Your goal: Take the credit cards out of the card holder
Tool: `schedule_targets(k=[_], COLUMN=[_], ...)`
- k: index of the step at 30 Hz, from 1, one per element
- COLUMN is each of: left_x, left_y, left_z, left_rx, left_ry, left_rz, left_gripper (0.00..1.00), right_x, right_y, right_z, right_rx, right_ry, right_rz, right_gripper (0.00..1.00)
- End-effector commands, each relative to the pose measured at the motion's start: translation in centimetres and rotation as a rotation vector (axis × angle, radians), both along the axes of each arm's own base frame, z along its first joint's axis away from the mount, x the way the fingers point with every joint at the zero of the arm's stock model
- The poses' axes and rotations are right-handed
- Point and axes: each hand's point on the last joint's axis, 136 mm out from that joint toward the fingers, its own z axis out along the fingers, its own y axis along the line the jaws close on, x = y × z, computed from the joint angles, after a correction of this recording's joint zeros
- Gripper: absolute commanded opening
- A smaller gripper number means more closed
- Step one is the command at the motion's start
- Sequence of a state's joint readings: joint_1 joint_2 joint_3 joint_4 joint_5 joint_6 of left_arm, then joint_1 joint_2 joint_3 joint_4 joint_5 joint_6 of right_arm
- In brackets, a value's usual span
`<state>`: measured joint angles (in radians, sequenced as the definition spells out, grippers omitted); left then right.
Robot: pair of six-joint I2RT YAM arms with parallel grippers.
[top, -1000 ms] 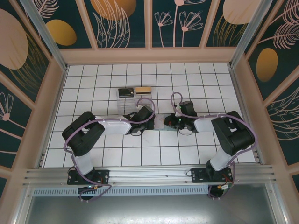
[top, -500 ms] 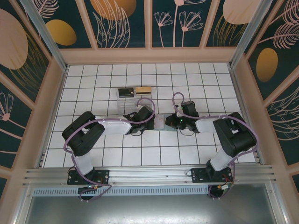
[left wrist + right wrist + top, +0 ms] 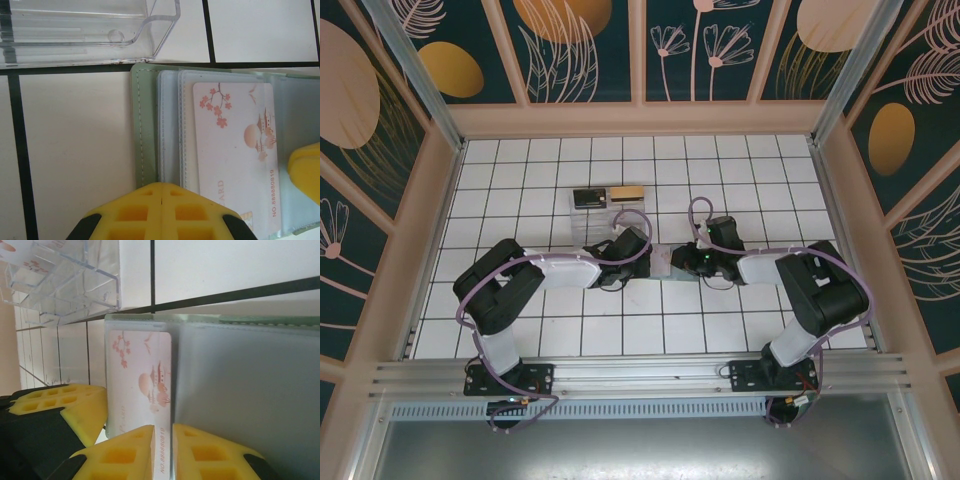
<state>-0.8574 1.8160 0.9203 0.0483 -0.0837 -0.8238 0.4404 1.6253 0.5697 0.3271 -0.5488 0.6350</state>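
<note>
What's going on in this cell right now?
Both arms are working on the open card holder mid-table, beside a clear box. The left gripper is shut, with its tips on one edge of the holder, apparently pinning it down. The right gripper, jaws slightly apart, sits at the edge of a white blossom-print card. That card lies flat in its clear sleeve, not yet pulled out.

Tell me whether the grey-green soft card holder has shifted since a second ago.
No. From above, the grey-green card holder stays on the same tile lines, beside the clear plastic box's near corner.
</note>
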Motion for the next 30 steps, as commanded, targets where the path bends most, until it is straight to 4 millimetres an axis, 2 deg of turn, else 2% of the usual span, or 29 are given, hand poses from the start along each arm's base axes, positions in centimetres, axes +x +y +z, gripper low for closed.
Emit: schedule_targets(k=[1,10,30], left_x=[-0.8,-0.9,-0.9], left_y=[0.8,0.7,0.9], left_z=[-2.0,-1.9,-2.0], left_rx=[0.050,0.046,0.049], left_ry=[0.059,0.060,0.061], left_rz=[0.007,0.005,0.005], left_gripper=[0.00,0.00,0.00], right_x=[0.7,0.4,0.3], right_y=[1.0,1.1,0.0], right_z=[0.5,-0.7,-1.3], right_rx=[0.021,-0.002,-0.099], right_ry=[-0.023,0.010,0.012], right_rz=[0.019,0.018,-0.006], right_gripper=[0.20,0.23,0.24])
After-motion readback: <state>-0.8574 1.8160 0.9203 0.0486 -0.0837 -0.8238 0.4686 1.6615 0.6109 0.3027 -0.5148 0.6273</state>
